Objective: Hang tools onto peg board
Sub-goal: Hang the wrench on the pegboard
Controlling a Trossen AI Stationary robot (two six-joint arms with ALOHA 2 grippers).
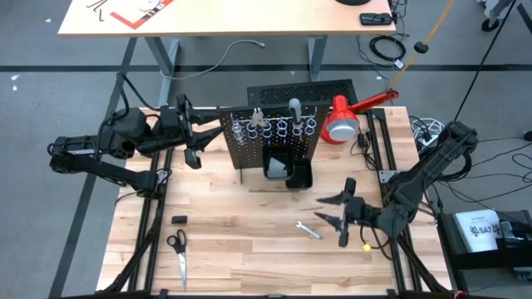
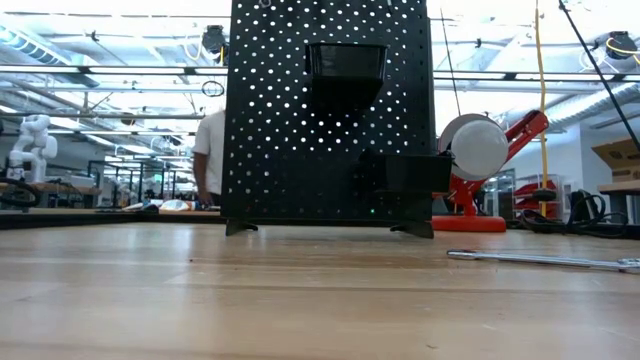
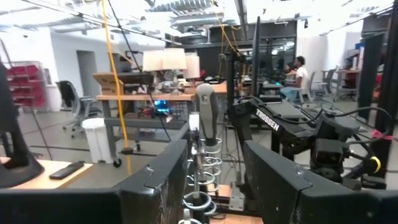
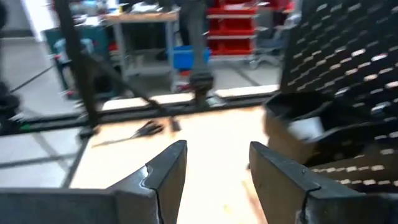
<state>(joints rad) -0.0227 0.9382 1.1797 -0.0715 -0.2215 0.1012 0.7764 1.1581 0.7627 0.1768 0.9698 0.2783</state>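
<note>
Right pincer (image 1: 334,209) is held released near the surface's right edge, just beside a wrench (image 1: 309,230). Left pincer (image 1: 193,137), released, waits beside the peg board (image 1: 274,141). The wrench must be grasped next.

Peg board upright at upper centre of the table, loose tools below it.

In the high view, the peg board (image 1: 274,137) stands at upper centre, its bin (image 1: 287,170) on the lower face. The lamp (image 1: 341,124) sits just right of it. The wrench (image 1: 309,230) lies at lower centre-right, the scissors (image 1: 178,253) at lower left. The left gripper (image 1: 193,133) is left of the board, the right gripper (image 1: 332,209) at lower right.
</note>
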